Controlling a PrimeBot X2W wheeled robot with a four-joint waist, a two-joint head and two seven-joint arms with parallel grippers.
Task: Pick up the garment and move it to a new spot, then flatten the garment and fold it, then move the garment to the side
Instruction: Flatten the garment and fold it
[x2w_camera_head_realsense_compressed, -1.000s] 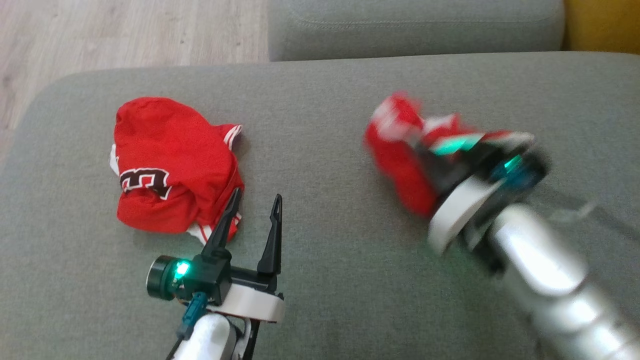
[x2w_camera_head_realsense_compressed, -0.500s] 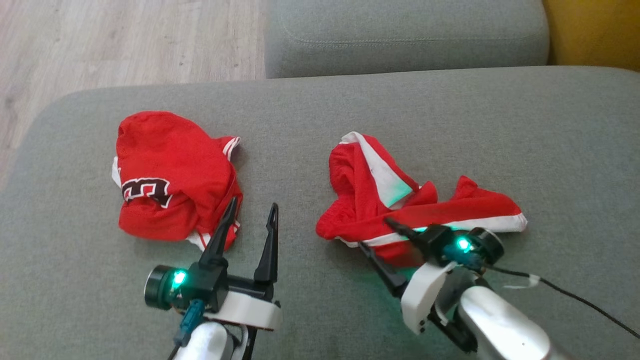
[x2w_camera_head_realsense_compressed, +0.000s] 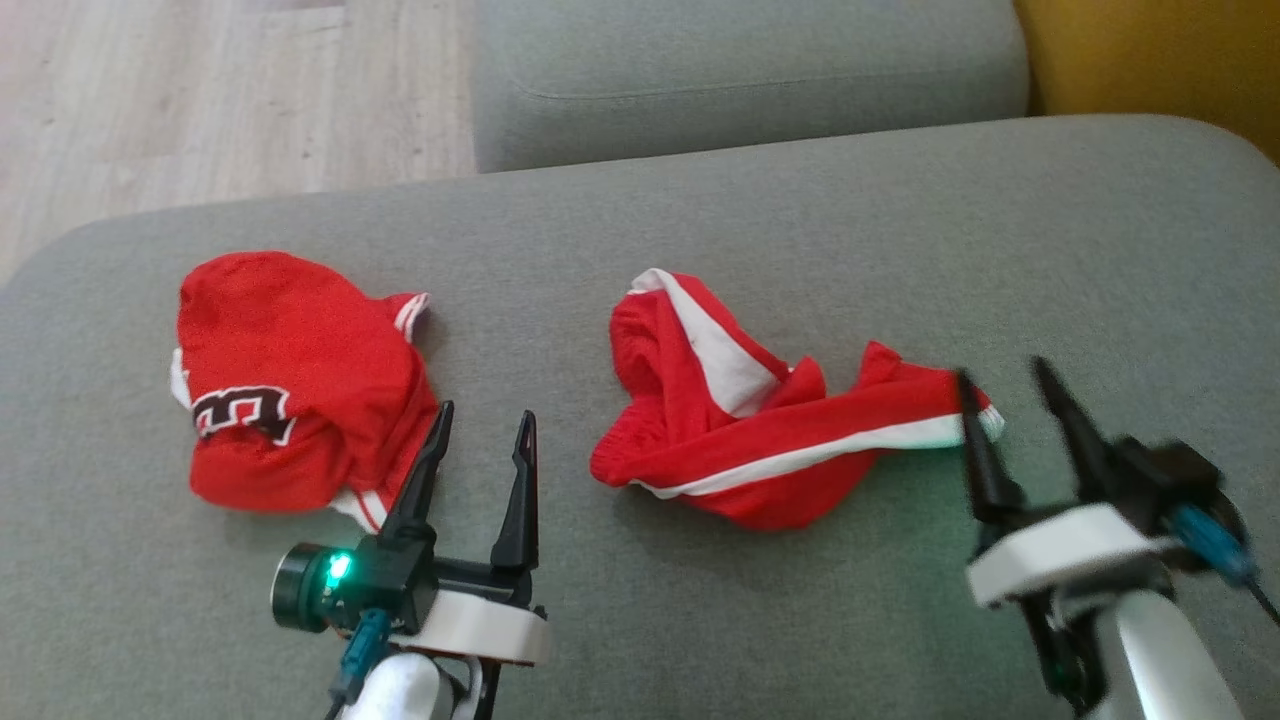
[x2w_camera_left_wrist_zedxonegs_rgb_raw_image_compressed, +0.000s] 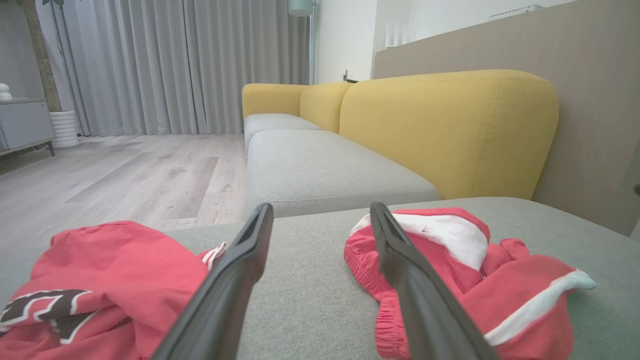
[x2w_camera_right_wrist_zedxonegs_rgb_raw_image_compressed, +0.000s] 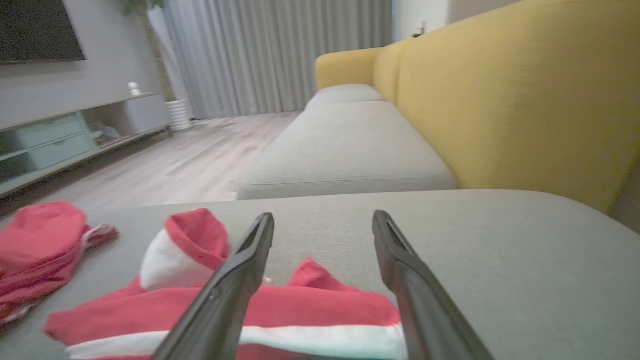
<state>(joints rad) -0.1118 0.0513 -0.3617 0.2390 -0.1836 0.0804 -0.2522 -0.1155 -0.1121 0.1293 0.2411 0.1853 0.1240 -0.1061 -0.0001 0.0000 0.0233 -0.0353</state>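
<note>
The grey seat cushion (x2w_camera_head_realsense_compressed: 720, 620) takes up most of the head view, with a second grey seat (x2w_camera_head_realsense_compressed: 740, 70) beyond it, wood floor (x2w_camera_head_realsense_compressed: 200, 90) at the far left and a yellow backrest (x2w_camera_head_realsense_compressed: 1150, 60) at the far right. Two red garments lie on the cushion, well apart. A crumpled jersey (x2w_camera_head_realsense_compressed: 290, 400) with dark lettering sits on the left. The garment in hand, a pair of red shorts (x2w_camera_head_realsense_compressed: 760, 440) with white stripes, lies bunched near the middle with one striped end trailing to the right. It looks set down at its new spot and not yet flattened. The left claw (x2w_camera_head_realsense_compressed: 486, 410) stands apart and empty between the two garments, one finger close against the jersey's lower edge. The right claw (x2w_camera_head_realsense_compressed: 1001, 370) is also spread wide and holds nothing; it hovers at the shorts' right tip and looks slightly blurred. The main risk lies in the bunching. The shorts are folded over themselves, so a pinch at the striped end could catch several layers and drag the whole heap instead of spreading it. The cushion is soft, and fingers pressed down hard could dig into the seat fabric and miss the thin hem. A careless sweep of the left arm could snag the jersey and pull it into the work area.
</note>
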